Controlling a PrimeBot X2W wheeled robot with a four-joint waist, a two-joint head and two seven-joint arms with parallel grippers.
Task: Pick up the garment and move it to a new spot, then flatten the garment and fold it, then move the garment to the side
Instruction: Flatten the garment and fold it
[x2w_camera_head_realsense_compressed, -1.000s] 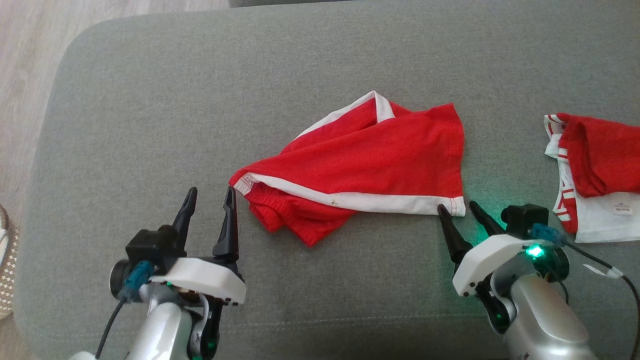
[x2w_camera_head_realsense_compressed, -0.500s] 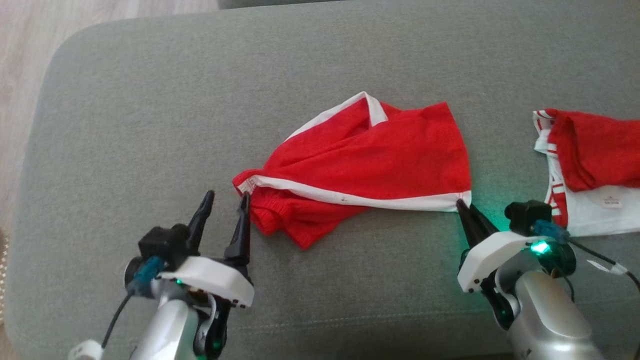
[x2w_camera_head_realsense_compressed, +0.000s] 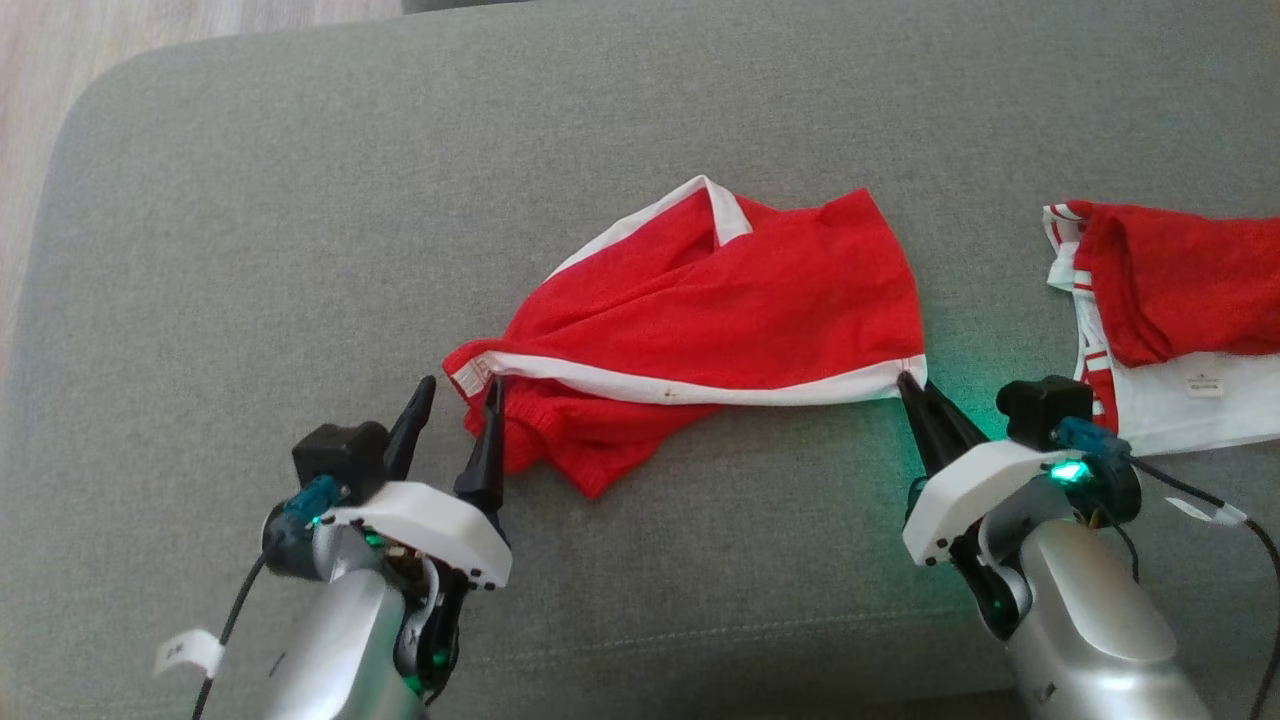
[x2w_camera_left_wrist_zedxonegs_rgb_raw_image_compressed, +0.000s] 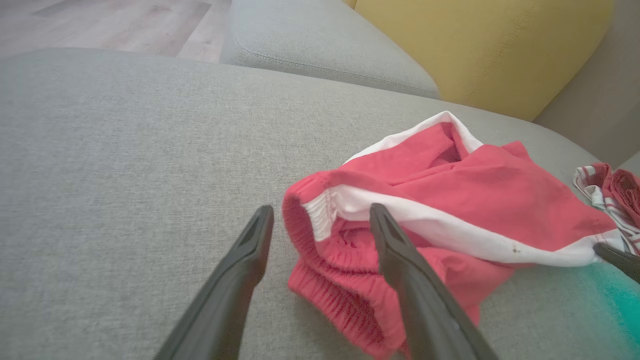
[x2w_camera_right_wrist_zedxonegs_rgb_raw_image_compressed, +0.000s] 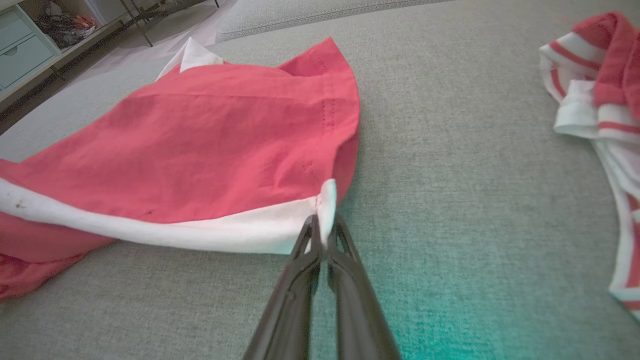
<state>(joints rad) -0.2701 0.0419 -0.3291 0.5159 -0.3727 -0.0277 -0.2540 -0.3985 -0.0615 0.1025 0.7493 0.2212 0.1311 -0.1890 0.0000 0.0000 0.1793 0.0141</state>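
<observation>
Step in hand, by the look of it: the pick-up. Find the garment rumpled in the middle of the cushion, red with a white band along its near edge, well apart from the other garment at the far right.

Note the right gripper pinched on the right corner of the white band, fingers fully together with only a thin bit of hem between the tips. Note the left gripper spread as wide as it goes and holding nothing, straddling the gathered left corner, with one finger just outside the cloth and the other over the bunched red folds.

To do this well:
- Push the left fingers a little further in, to get the end of the white band well between them and not just the loose red fold beneath.
- Close before any lift.
- Try to catch both layers there, or risk the lower one sagging and twisting.
- Treat the right pinch as shallow, judging from the wrist view.
- Raise both arms slowly and evenly, drawing gently apart to pull the band taut.
- Steer clear of the other garment and set down on bare cushion.
</observation>
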